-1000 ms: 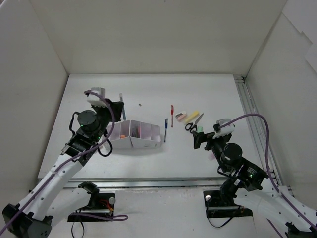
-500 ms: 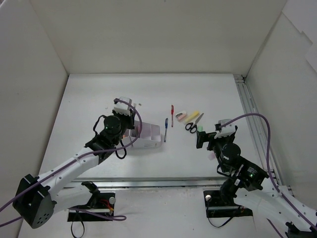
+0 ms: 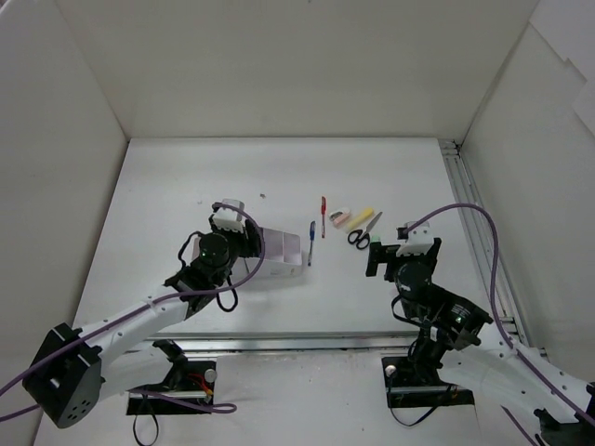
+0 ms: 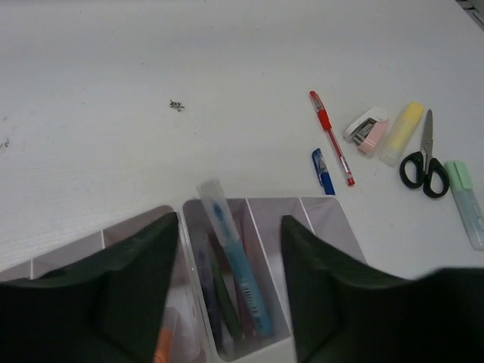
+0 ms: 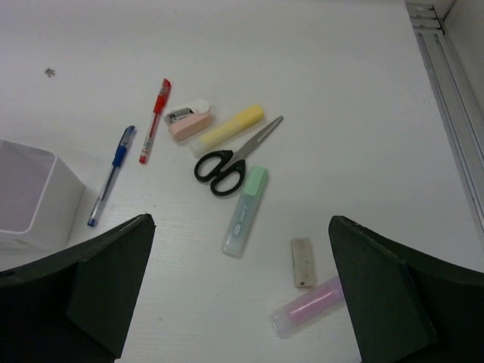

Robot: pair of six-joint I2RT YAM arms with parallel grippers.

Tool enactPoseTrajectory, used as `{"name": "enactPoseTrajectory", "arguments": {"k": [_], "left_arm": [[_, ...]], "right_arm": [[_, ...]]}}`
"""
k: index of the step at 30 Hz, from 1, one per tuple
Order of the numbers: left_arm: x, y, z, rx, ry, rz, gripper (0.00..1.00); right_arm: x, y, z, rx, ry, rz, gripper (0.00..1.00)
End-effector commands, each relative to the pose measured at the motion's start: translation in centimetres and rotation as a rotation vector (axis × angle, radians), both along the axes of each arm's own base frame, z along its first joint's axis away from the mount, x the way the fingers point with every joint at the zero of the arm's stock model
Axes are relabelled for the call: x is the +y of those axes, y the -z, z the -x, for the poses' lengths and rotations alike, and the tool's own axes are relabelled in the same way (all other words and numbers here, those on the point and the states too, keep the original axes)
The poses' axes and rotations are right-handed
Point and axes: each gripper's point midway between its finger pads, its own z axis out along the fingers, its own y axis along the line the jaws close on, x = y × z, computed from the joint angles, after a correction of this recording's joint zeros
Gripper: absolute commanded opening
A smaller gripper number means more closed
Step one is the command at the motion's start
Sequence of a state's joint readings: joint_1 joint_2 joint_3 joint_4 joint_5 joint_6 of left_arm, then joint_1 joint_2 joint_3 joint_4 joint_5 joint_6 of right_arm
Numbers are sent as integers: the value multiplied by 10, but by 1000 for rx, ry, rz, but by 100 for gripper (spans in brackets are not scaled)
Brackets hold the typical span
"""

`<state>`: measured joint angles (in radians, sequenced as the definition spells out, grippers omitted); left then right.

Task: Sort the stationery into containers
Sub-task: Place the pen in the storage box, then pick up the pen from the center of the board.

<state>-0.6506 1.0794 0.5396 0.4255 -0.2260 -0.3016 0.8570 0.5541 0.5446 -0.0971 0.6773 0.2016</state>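
The left hand [image 4: 229,227], spread, hovers over the organizer [image 4: 318,199]; the right hand [image 5: 238,227], spread wide, hangs above a green marker [image 5: 245,209], probably light, stiff and slippery, best pinched mid-barrel.

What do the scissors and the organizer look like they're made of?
The scissors: grey blades with a dull sheen, likely metal; matte black handle loops, probably plastic. The organizer: thin, smooth white walls of even colour, probably moulded plastic, though stiff card cannot be ruled out.
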Motion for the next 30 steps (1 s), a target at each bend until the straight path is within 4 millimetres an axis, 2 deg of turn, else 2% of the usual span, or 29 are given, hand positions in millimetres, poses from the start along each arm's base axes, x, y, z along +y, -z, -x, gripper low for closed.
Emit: {"name": "enactPoseTrajectory", "arguments": {"k": [1, 3, 4, 5, 6, 7, 8, 9, 11, 12, 13, 14, 16, 18, 20, 21, 25, 26, 29, 30], "left_arm": [[-6, -44, 3, -86, 5, 106, 59], [-2, -55, 9, -105, -4, 122, 78], [0, -62, 13, -112, -10, 130, 84], [1, -73, 18, -121, -6, 138, 94], [2, -79, 20, -126, -4, 141, 100], [3, -89, 25, -130, -1, 143, 100], [6, -91, 27, -126, -7, 139, 100], [8, -95, 29, -117, -9, 139, 100], [13, -101, 38, -79, -11, 129, 100], [17, -100, 41, -58, -21, 125, 99], [19, -109, 45, -52, -23, 155, 100], [23, -96, 51, 3, -27, 121, 99], [28, -95, 58, 31, -35, 132, 99], [34, -84, 66, 73, -40, 114, 100], [42, -77, 74, 98, -67, 129, 99], [47, -75, 75, 99, -82, 129, 99], [56, -65, 83, 116, -104, 141, 99], [56, -65, 84, 117, -104, 145, 100], [58, -65, 85, 117, -107, 146, 100], [59, -66, 85, 116, -112, 142, 99]], "right_arm": [[-6, -14, -8, -6, 121, -70, 98], [-2, -10, -9, 30, 120, -79, 98], [2, -2, -13, 62, 121, -58, 98], [10, -3, -14, 82, 101, -78, 98], [11, 0, -19, 104, 113, -74, 98], [17, 6, -24, 153, 127, -64, 98], [13, 10, -30, 179, 162, -57, 98], [14, 25, -36, 238, 190, -23, 98], [8, 34, -45, 327, 231, -45, 98], [6, 43, -49, 370, 241, -48, 98], [10, 57, -54, 434, 241, -44, 98], [4, 68, -59, 498, 250, -86, 98], [4, 88, -68, 588, 256, -100, 98], [0, 107, -72, 671, 264, -119, 98], [-5, 112, -80, 694, 273, -114, 94], [-7, 124, -81, 730, 274, -81, 92], [-4, 139, -93, 780, 269, -70, 86], [-6, 149, -94, 806, 280, -57, 85], [-3, 164, -96, 854, 273, -58, 73], [-1, 167, -97, 871, 262, -72, 64]]}}
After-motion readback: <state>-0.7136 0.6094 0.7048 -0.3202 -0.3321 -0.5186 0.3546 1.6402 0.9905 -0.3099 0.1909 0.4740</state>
